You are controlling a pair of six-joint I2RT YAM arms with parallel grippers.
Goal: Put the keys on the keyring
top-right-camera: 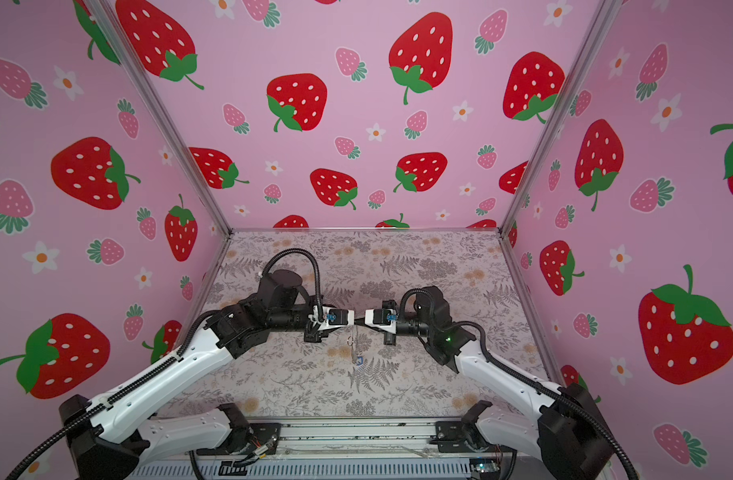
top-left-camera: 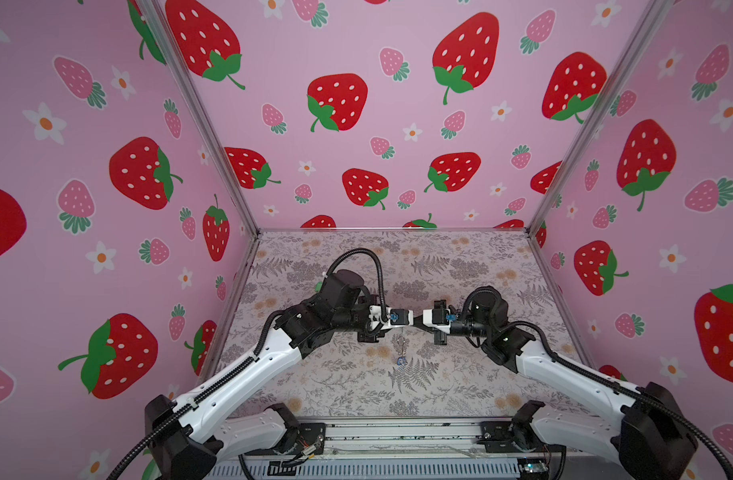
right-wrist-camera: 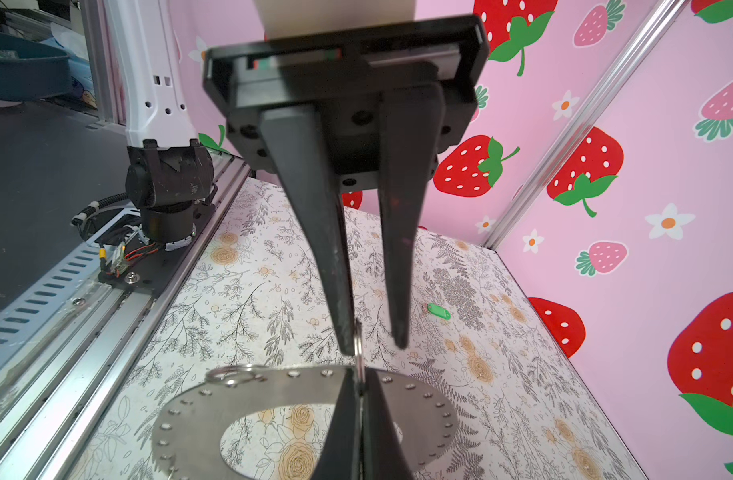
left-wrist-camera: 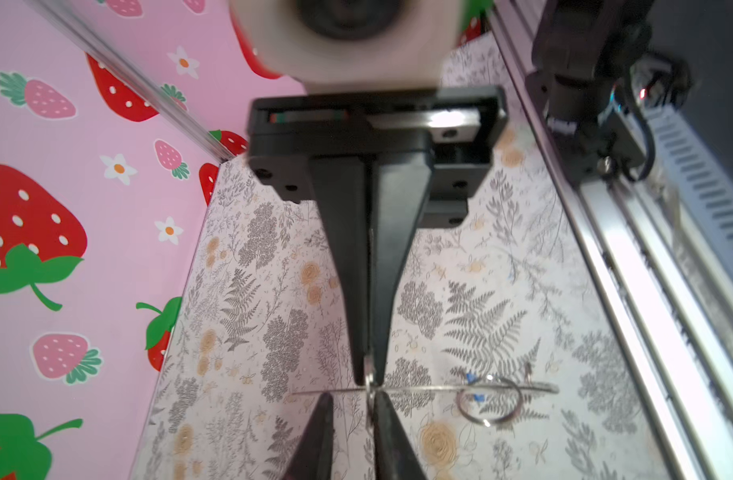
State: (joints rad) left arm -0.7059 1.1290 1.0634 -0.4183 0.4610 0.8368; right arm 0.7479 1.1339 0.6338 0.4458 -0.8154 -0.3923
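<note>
The keyring (right-wrist-camera: 273,390), a flat grey metal ring with holes round its rim, hangs in the air with my right gripper (right-wrist-camera: 361,380) shut on its edge. In the left wrist view the keyring (left-wrist-camera: 431,388) shows edge-on as a thin line. A small split ring (left-wrist-camera: 488,402) hangs on it, and the blue key (top-left-camera: 400,360) dangles below. My left gripper (left-wrist-camera: 354,401) faces the right one tip to tip, open, with another small ring (right-wrist-camera: 357,336) against one finger. The green key (right-wrist-camera: 438,311) lies on the table behind the left arm.
The floral table mat (top-left-camera: 460,382) lies under both arms. Strawberry-print walls (top-left-camera: 356,124) close the back and both sides. A metal rail (top-left-camera: 398,432) with the arm bases runs along the front edge.
</note>
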